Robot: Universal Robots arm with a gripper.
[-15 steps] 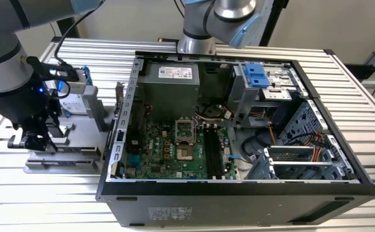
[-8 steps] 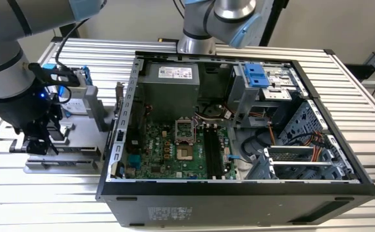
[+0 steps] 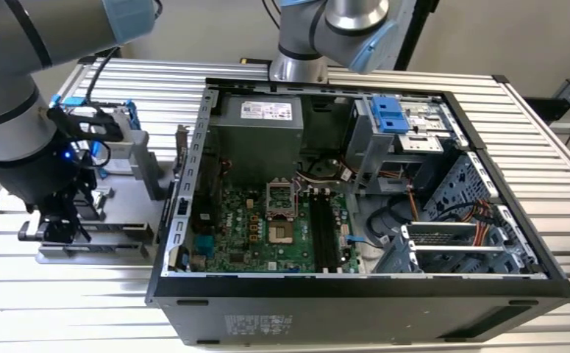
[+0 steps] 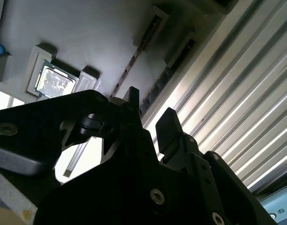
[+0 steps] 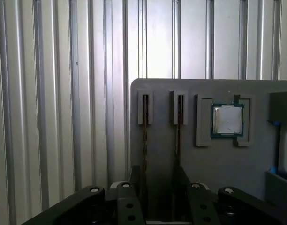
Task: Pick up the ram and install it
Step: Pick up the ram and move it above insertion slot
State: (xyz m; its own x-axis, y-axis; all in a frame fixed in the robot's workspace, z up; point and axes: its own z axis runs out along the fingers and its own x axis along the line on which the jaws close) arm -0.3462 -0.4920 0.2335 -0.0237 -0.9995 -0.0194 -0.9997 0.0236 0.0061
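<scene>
Two sticks of ram (image 5: 144, 136) stand on edge in the gray holder (image 5: 218, 164).
Claw (image 5: 157, 176) hangs over the holder, spread apart and empty, near the sticks; a processor chip (image 5: 227, 120) sits in the holder's neighbouring recess.

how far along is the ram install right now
Done: nothing yet; the motherboard's memory slots look empty in the exterior view. In hand: the gripper sits over the grey holder, jaws open, close to the ram, which stands on edge in its groove, ungripped as far as I can tell. Left: the whole pick and install.
</scene>
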